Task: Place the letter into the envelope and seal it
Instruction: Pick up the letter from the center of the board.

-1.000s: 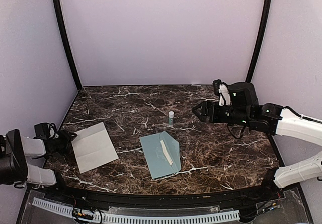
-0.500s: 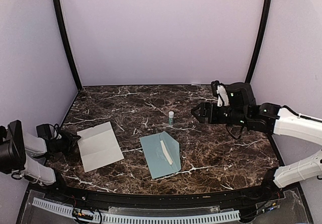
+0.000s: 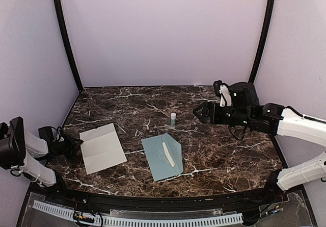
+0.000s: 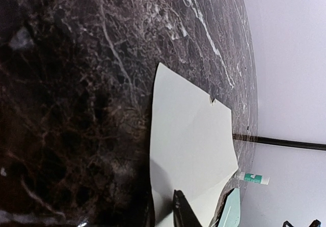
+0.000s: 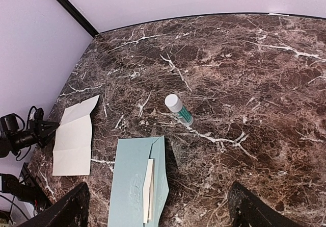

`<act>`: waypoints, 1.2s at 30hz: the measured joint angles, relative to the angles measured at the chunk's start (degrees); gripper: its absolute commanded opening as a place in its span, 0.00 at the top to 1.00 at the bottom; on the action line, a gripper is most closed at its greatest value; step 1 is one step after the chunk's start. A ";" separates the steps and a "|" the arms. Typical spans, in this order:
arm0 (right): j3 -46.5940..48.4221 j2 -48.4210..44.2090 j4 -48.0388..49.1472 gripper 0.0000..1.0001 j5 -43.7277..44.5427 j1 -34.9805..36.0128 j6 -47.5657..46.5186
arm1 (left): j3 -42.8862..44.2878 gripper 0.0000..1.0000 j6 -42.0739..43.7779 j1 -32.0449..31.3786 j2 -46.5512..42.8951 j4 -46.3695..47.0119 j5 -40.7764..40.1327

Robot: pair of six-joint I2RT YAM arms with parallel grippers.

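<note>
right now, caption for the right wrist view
Glue stick beyond the open envelope, letter lying apart on dark marble

To the right of the pale grey-teal paper envelope [image 3: 162, 158], the dark marble table [image 3: 229, 155] is left bare. Just behind it, a small white-and-green glue stick [image 3: 173, 119] is stood upright. To its left, across a bare strip, the cream creased paper letter [image 3: 102, 148] is laid flat.

The left arm [image 3: 31, 148] and right arm [image 3: 300, 127] were clad in white shells with black joints; black cables [image 3: 237, 131] were looped at the wrists; green specks [image 3: 245, 120], perhaps lights, were noted behind the black right gripper [image 3: 198, 112].
</note>
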 measured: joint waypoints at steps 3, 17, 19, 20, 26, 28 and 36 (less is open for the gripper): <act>0.13 0.11 -0.15 0.10 -0.07 0.00 0.00 | 0.00 0.90 -0.15 -0.17 -0.02 0.11 0.31; 0.70 0.31 -0.33 0.10 -0.50 0.00 0.00 | -1.22 1.00 -2.84 -3.87 -8.98 3.69 4.33; 0.70 0.31 -0.33 0.10 -0.63 0.00 -0.13 | -1.01 1.00 -3.41 -4.81 -10.86 3.76 5.62; 0.72 0.31 -0.35 0.10 -0.72 0.00 -0.33 | -0.52 1.00 -3.63 -5.46 -11.91 3.30 6.08; 2.25 0.33 -0.35 0.08 -3.52 0.00 -4.17 | 10.93 1.00 -4.11 -13.18 -18.62 -2.25 9.55; 3.48 0.50 -0.17 0.08 -5.77 -0.04 -5.79 | 15.41 1.00 -3.63 -16.22 -19.91 -3.82 10.62; 11.50 3.61 0.66 0.09 -18.23 0.52 -13.05 | 29.70 1.00 -0.74 -32.20 -19.34 -11.08 13.00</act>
